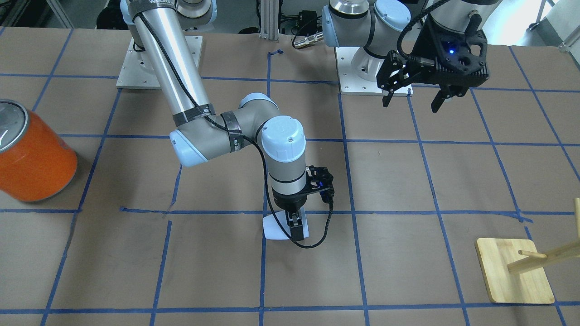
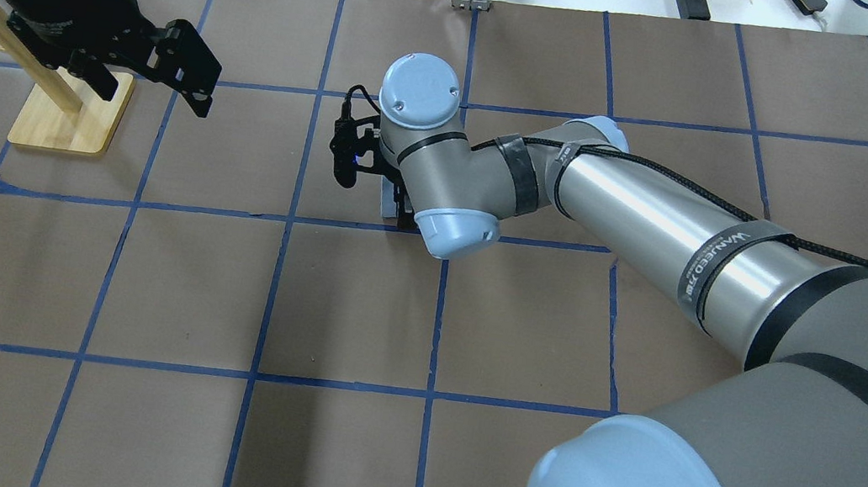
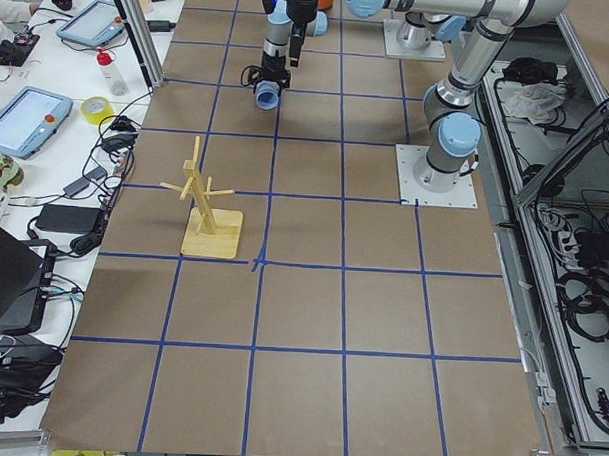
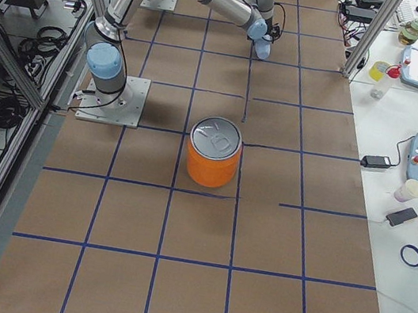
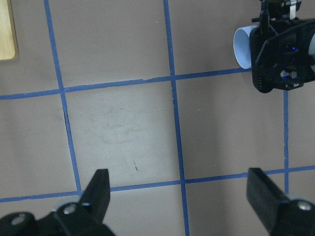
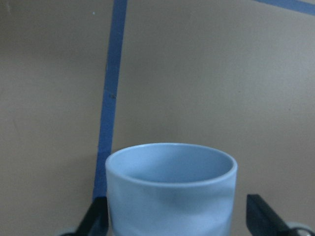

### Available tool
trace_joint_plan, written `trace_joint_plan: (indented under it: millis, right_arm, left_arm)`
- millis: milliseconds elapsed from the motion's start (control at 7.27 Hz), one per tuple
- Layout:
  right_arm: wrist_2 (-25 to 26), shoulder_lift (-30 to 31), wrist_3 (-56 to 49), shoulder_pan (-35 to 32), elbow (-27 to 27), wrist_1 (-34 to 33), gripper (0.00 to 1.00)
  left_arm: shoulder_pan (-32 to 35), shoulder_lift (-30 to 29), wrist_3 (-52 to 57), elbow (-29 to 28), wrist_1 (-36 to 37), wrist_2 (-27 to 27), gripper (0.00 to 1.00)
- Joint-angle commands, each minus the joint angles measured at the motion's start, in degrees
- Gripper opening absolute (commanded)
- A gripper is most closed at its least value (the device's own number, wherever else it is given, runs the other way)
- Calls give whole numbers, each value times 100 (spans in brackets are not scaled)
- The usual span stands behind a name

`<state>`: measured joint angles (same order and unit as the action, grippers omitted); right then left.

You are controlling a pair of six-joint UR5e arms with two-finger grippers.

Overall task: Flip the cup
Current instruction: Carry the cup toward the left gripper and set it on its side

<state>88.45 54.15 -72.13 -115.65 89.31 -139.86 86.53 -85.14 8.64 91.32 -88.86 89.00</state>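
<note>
The pale lavender-blue cup [image 1: 275, 228] lies on its side on the brown paper near the table's middle. My right gripper [image 1: 297, 228] points straight down over it. In the right wrist view the cup [image 6: 170, 191] sits between the two fingers [image 6: 96, 216], open rim toward the camera. The jaws stand wide, with a small gap on the right side, so the gripper is open around the cup. My left gripper [image 1: 410, 97] is open and empty, high above the table near its base. The left wrist view shows the cup's open rim [image 5: 242, 46] beside the right gripper.
A large orange can [image 1: 34, 154] with a silver top stands on the robot's right side of the table. A wooden peg stand [image 1: 514, 271] on a square base stands on the robot's left side, also seen in the overhead view [image 2: 65, 119].
</note>
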Motion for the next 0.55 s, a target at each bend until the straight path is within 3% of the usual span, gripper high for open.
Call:
trace_joint_plan:
  millis: [0,275,413]
  right_arm:
    - [-30,471,40,25,34,107,100]
    - [5,1138,128,261,25,1122,100]
    - [-3,1602,146,462,25,1658,100]
  left_arm:
    - [-22,15,7,9,-9,-31,100]
    - [-40,146,-20,-17,-35,-84,100]
    - [-83,173,6,-26,-53,-371,100]
